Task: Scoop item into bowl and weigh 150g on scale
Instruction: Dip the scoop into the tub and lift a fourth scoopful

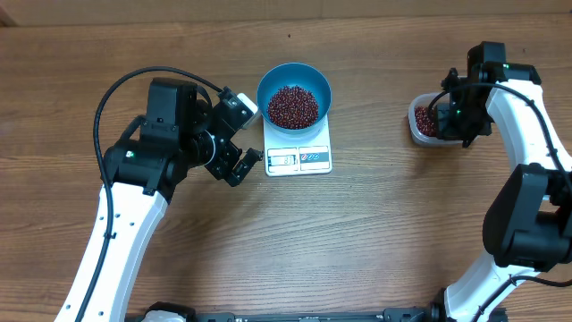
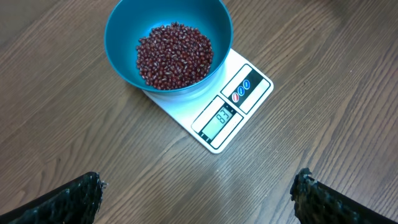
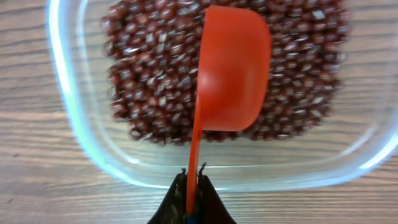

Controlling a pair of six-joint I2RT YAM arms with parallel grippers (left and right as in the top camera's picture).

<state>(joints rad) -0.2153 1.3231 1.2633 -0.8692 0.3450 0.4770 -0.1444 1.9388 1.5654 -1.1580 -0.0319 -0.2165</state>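
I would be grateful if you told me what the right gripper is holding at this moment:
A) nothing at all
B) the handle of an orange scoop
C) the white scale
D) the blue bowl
B: in the right wrist view the right gripper is shut on the thin handle of the orange scoop, whose cup hangs over the beans in the clear tub.

I have scale at bench middle, display on near edge. Bowl sits on scale's far half, beans in it. My left hand hangs just left of scale, apart from it. Tub stands well right of scale, more beans inside; scoop over those beans, handle in my right hand at tub's near rim.
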